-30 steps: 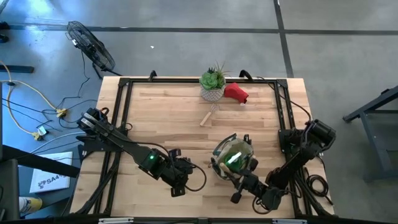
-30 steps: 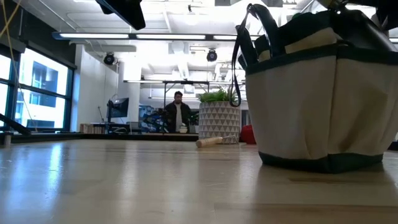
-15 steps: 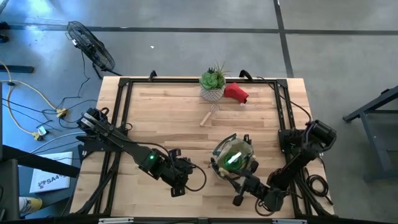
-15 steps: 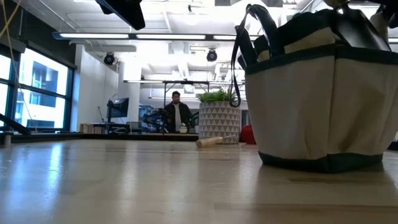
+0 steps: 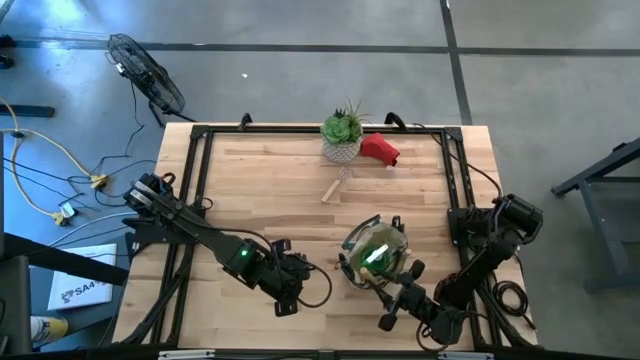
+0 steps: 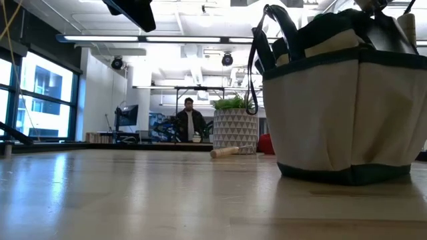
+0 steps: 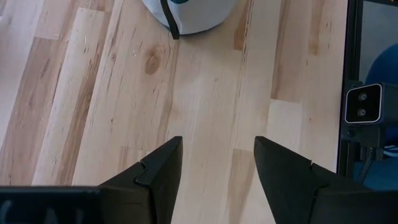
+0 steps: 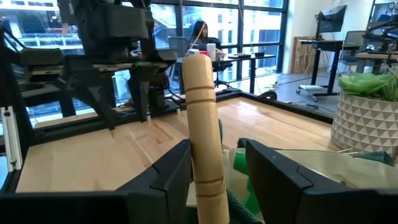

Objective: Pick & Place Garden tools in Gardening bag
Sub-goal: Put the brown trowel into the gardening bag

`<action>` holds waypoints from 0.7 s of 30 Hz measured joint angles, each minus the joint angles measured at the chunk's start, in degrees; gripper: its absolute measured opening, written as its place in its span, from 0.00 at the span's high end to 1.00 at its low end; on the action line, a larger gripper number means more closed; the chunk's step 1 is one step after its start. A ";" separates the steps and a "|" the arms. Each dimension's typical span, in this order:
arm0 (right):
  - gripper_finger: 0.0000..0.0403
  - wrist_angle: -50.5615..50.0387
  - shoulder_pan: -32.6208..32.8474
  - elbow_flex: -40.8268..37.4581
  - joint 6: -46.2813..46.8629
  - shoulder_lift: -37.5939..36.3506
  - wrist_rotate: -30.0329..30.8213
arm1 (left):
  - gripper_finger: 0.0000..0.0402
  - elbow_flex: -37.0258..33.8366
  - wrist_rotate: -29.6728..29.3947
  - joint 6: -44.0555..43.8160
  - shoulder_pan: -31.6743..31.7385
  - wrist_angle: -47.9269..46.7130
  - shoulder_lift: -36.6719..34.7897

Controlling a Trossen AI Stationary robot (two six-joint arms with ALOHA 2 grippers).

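- Wooden handle (image 8: 202, 143) stands upright in the gardening bag, between the spread fingers of the right claw (image 8: 219, 163); one finger is just beside it and the other is apart, so nothing looks pinched.
- Over the last second the right claw has opened wider, which I read as a drop just made.
- The left claw (image 7: 217, 155), also spread, hangs over bare bench (image 7: 205, 93) beside the bag.
- The gardening bag (image 6: 333, 113) sits front right and holds a green spray bottle (image 5: 375, 255) and dark handles.
- Farther back, a wooden-handled tool (image 5: 337, 185) and a red soft item (image 5: 380, 149) lie unpacked by the plant pot (image 5: 342, 148).
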 joint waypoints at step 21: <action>0.64 -0.17 2.48 0.00 0.90 0.00 1.84 | 0.51 0.00 0.02 -0.02 0.00 0.02 0.00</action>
